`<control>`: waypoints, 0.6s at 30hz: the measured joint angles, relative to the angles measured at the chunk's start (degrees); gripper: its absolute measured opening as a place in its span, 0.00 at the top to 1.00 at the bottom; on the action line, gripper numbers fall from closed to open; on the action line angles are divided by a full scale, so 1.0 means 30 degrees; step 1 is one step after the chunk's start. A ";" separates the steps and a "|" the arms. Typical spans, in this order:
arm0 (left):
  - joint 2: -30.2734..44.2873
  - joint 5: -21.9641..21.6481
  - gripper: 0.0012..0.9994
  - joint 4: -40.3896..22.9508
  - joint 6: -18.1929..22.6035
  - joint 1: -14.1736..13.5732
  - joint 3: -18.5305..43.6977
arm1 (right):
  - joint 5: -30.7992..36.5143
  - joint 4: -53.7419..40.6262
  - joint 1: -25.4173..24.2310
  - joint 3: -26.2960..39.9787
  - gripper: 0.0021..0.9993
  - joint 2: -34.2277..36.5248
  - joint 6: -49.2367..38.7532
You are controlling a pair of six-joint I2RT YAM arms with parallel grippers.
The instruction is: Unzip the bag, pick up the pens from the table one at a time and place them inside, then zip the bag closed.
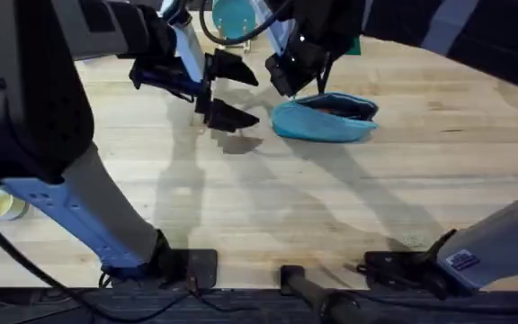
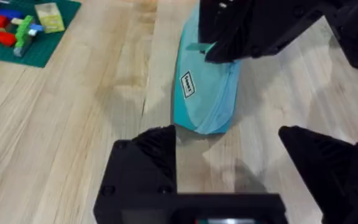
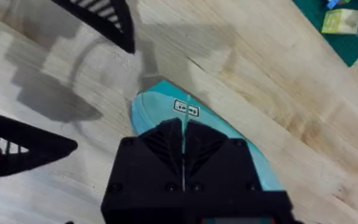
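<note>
The light blue pencil pouch [image 1: 324, 118] is lying on the butcher-block table [image 1: 268, 207] at about one o'clock from the table's middle in the overhead view, its long axis running from nine to three o'clock, and its upper seam is gaping enough to show a dark interior, so the zipper is looking at least partly undone. The right gripper [image 1: 284, 79] is hanging over the pouch's nine o'clock end; in the right wrist view its two black fingers [image 3: 166, 140] are pressed together with only a hairline between them, directly above the pouch's top near a small white label [image 3: 186, 108], and whether they are pinching the pull tab or the fabric itself cannot be told, because the fingers are covering that spot. The left gripper [image 1: 225, 90] is hovering just beside the pouch at its nine o'clock side, jaws spread wide and holding nothing, one finger [image 2: 151, 155] sitting close to the pouch's rounded end. No pens are discernible on the table in these views. The pouch is looking light, soft and floppy: it is likely to slide and buckle under a sideways pull rather than resist, so the zipper is probably wanting one gripper pinning the fabric at the end while the other is drawing the tab along the seam. The tab is small and pale, calling for a precise fingertip pinch; the body is better taken by a fold near the end seam.
</note>
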 joint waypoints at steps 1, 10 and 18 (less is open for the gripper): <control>0.0000 -0.0068 0.00 0.0039 0.0000 -0.0119 0.0000 | 0.0000 0.0000 0.0000 0.0000 0.97 -0.0002 0.0000; 0.0000 -0.1340 0.02 0.0141 0.0000 -0.1127 0.0000 | -0.0002 -0.0007 0.0000 0.0000 0.97 -0.0001 0.0000; 0.0000 -0.1562 0.02 0.0147 0.0000 -0.1782 0.0000 | -0.0007 -0.0007 0.0000 0.0000 0.97 0.0005 0.0000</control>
